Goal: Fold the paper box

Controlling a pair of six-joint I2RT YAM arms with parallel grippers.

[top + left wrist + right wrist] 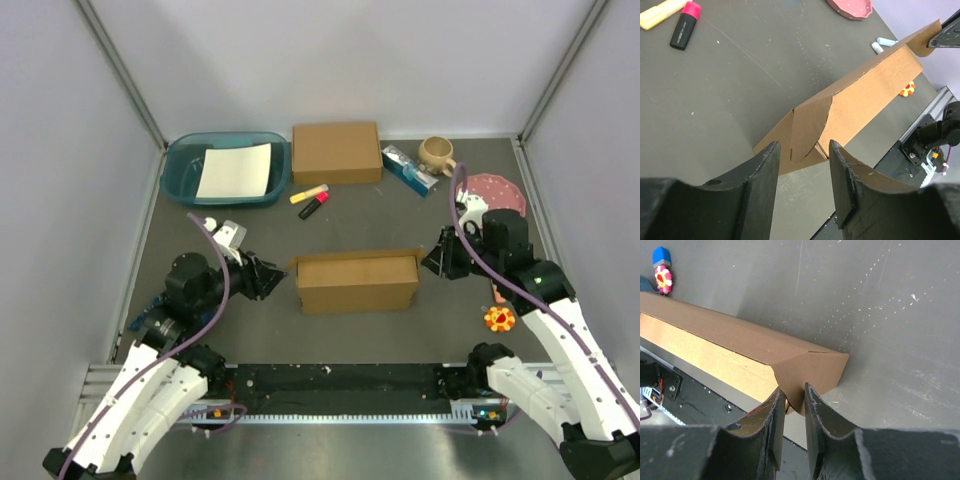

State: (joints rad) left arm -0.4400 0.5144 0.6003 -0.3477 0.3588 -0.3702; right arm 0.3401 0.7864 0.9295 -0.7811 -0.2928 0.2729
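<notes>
Two pairs of fingers stand at opposite ends of the paper box (355, 283). The right fingers (774, 412) are drawn close together and stand at the lower tip of the box's right end flap, but have not yet closed on it. The left fingers (764, 167) are spread apart and grasp nothing. The left end of the box, with a curved flap lying against its side, sits just ahead of the gap between their tips. The box lies in the middle of the dark bench (400, 215), folded into a long shallow shape with one long side toward the arms. Behind it, a yellow marker (309, 192) and a pink marker (314, 207) lie side by side on the bare surface. At the far edge a second cardboard box (336, 152) stands just beside a teal tub (180, 170) that holds a white sheet (234, 170). To the right of that box are a blue and white packet (410, 170) and a tan cup (437, 152), with a pink plate (497, 188) near the right arm. A flower-shaped toy (499, 319) lies at the near right.
</notes>
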